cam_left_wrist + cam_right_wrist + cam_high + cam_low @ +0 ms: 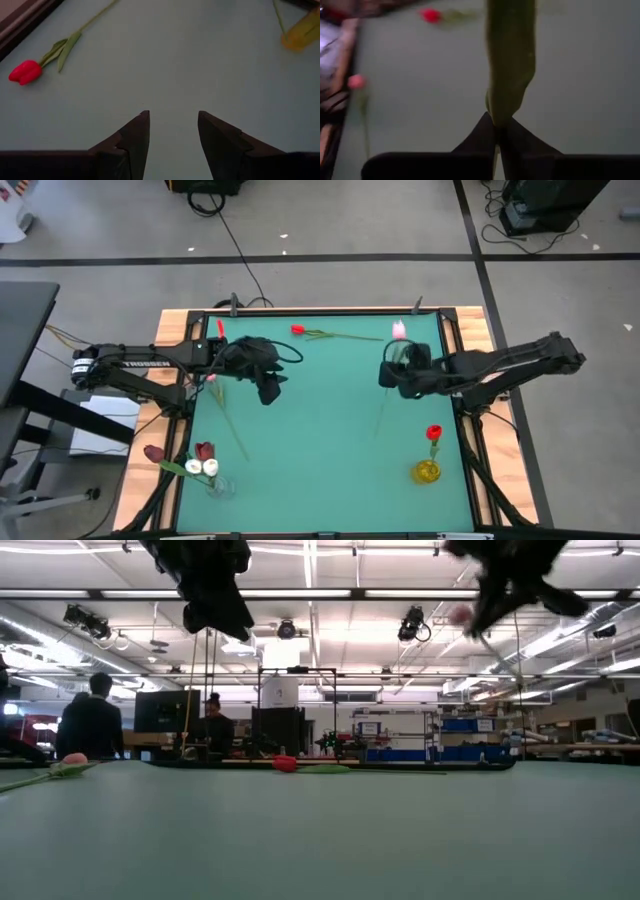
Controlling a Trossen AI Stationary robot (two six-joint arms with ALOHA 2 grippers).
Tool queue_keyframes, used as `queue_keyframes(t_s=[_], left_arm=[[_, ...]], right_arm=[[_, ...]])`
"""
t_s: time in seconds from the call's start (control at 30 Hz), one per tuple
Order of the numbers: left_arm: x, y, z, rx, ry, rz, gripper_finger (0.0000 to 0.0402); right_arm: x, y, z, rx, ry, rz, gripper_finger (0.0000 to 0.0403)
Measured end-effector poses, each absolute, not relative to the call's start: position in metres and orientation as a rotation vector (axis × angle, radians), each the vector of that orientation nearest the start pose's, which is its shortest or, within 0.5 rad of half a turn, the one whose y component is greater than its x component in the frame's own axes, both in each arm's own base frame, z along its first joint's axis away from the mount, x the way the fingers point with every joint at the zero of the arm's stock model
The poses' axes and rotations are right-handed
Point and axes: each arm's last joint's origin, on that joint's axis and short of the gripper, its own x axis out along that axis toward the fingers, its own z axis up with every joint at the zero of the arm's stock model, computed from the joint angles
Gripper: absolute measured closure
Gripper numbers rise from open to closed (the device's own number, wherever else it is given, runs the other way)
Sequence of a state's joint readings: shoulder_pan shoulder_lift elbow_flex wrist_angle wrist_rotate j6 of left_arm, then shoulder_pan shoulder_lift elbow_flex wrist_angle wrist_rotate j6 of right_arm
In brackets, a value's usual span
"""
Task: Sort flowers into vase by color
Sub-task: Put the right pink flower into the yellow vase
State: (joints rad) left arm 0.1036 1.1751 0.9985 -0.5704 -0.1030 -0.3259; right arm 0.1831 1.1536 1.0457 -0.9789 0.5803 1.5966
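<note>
My right gripper (390, 372) (496, 131) hangs high over the table's right half, shut on a pink tulip whose head (399, 330) (460, 613) points toward the far edge. My left gripper (269, 388) (172, 130) is open above the table's left half and touches nothing. A red tulip (297, 330) (25, 71) lies by the far edge. Another pink tulip (212, 376) (72, 760) lies flat at the left. A yellow vase (427, 471) holds one red tulip (433, 433). A clear vase (216, 486) holds white (203, 468) and maroon (205, 450) heads. My right gripper pinches the pink tulip between its two fingers at the stem, where a green leaf (510, 65) begins, some way below the head. The fingers lie across the stem. The flower is lifted off the table, its long stem end (379, 425) trailing toward the near edge.
The green mat is ringed by a black frame and a wooden border (170, 320). The two vases stand near the near corners. Bare mat (320, 440) lies between them. People stand in the room beyond the far edge (90, 720).
</note>
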Motion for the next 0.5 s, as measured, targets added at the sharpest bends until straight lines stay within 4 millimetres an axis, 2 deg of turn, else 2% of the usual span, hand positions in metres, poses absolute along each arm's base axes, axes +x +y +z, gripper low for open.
queue_keyframes(t_s=[0.1, 0.23, 0.37, 0.5], left_arm=[[0.242, 0.028, 0.3, -0.308, 0.668, 0.323, 0.023], [0.244, 0.029, 0.303, -0.311, 0.635, 0.323, 0.023], [0.245, 0.028, 0.304, -0.328, 0.614, 0.324, 0.023], [0.245, 0.028, 0.304, -0.372, 0.608, 0.339, 0.023]], right_arm=[[0.204, 0.024, 0.328, 0.788, 0.476, -0.89, 0.0379], [0.199, 0.028, 0.353, 0.539, 0.583, -0.69, 0.0385], [0.188, 0.03, 0.37, 0.479, 0.666, -0.543, 0.0386], [0.167, 0.03, 0.382, 0.423, 0.713, -0.508, 0.0386]])
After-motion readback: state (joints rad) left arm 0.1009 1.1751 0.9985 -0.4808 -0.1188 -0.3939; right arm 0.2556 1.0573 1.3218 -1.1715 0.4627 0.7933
